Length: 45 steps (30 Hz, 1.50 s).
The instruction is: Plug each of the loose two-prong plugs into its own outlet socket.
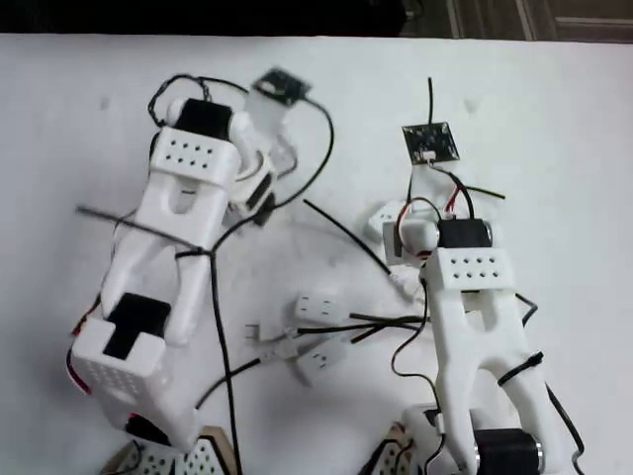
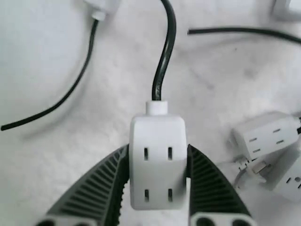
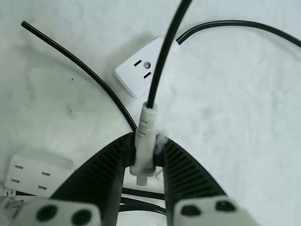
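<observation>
Plug, slim white plastic body on a black cord (image 3: pixel 146 123): where does it sit? (Q)

Clamped by its body in the right jaws, over the white counter (image 1: pixel 564 129). I cannot see its prongs. (A)

Left side? (Q)

Left jaws are closed on a white rectangular outlet block with a black cord (image 2: pixel 156 132), pressing its two long sides. All four slots face the camera and are empty. (A)

Progress? (Q)

Judged: nothing mated yet. A second white outlet block (image 2: pixel 263 135) lies loose with bare slots, and a third block (image 2: pixel 292 179) lies just beside it. A loose white plug with bare metal prongs (image 2: pixel 254 167) lies between those two. A white wedge-shaped single outlet (image 3: pixel 138 66) lies apart, also unfilled. Every pairing is left to do. (A)

Room? (Q)

Both jaws sit well inside the counter's far edge, and bare counter is open to the far right. The middle, between the arms, is crowded. Loose black cords (image 1: pixel 341 233) cross there, and the spare blocks lie near the arm bases. Likely snag: a cord dragging over the blocks as plug and block come together. (A)
</observation>
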Available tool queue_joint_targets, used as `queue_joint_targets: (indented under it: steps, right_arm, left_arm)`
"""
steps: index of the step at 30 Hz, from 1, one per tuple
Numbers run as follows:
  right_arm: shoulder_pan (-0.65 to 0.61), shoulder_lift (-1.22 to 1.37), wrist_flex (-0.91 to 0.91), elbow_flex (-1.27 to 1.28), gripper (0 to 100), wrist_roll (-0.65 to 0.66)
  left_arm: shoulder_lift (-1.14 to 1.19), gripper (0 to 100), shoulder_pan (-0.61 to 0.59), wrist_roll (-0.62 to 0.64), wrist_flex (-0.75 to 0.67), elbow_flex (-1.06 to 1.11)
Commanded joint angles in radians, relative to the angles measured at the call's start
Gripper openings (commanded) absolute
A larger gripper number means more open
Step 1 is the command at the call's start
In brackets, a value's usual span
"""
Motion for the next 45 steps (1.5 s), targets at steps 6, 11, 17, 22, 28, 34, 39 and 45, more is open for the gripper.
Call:
queue_joint_targets:
  steps: [6,11,17,22,28,34,39,45]
  right_arm:
    - [-0.002,-0.036,-0.01,-0.005,1.8,0.0]
    - [-0.004,-0.036,-0.01,-0.005,1.8,0.0]
    - [-0.004,-0.036,-0.01,-0.005,1.8,0.0]
    - [-0.004,-0.036,-0.008,-0.005,1.8,0.002]
    - [-0.004,-0.036,-0.008,-0.005,1.8,0.002]
    - [-0.005,-0.044,0.008,-0.005,1.8,0.002]
    - [-0.051,-0.048,0.051,-0.011,1.8,0.003]
    - [-0.165,-0.162,0.24,-0.038,1.8,0.098]
  left_arm:
    - [-0.071,2,-0.14,-0.106,-0.241,0.43]
    - [-0.073,2,-0.166,-0.169,-0.364,0.606]
    - [-0.073,3,-0.159,-0.167,-0.394,0.672]
    - [-0.073,18,-0.166,-0.163,-0.313,0.623]
    - [-0.073,23,-0.176,-0.161,-0.152,0.442]
    - [-0.074,23,-0.18,-0.167,-0.026,0.31]
    - [-0.185,22,-0.179,-0.164,-0.035,0.356]
    - [-0.578,17,-0.156,-0.149,-0.183,0.617]
